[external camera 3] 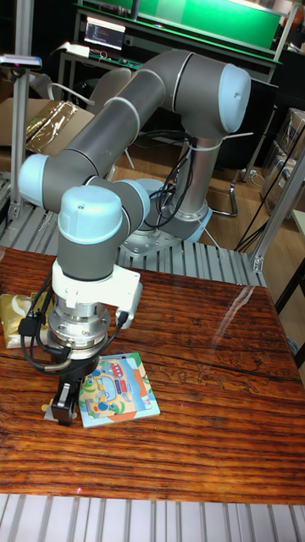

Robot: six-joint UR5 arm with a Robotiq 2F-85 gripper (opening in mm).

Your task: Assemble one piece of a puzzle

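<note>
The arm (127, 110) reaches from its base (182, 229) at 12 o'clock down toward the near left of the wooden counter (212, 389). Its wrist points straight down, and the pincer (68, 398) hangs low over the counter at about 8 o'clock. The dark fingers (61, 405) sit just beside the left edge of the puzzle (119, 389), touching or nearly touching it. From this view I cannot tell whether the pincer is open, closed, or gripping a piece, since the wrist flange hides most of it.

The puzzle is a flat square board with a bright cartoon picture in blue, yellow and red. It lies on the counter at about 7 o'clock from the counter's middle, turned slightly off square. Its upper left corner is hidden under the wrist.

A yellowish packet (17, 318) lies at the counter's left edge, at 9 o'clock, partly behind the black cables (34, 334) looping from the wrist.

Behind the counter a green panel (203, 13) and a chair (102, 89) stand at 12 o'clock.
</note>
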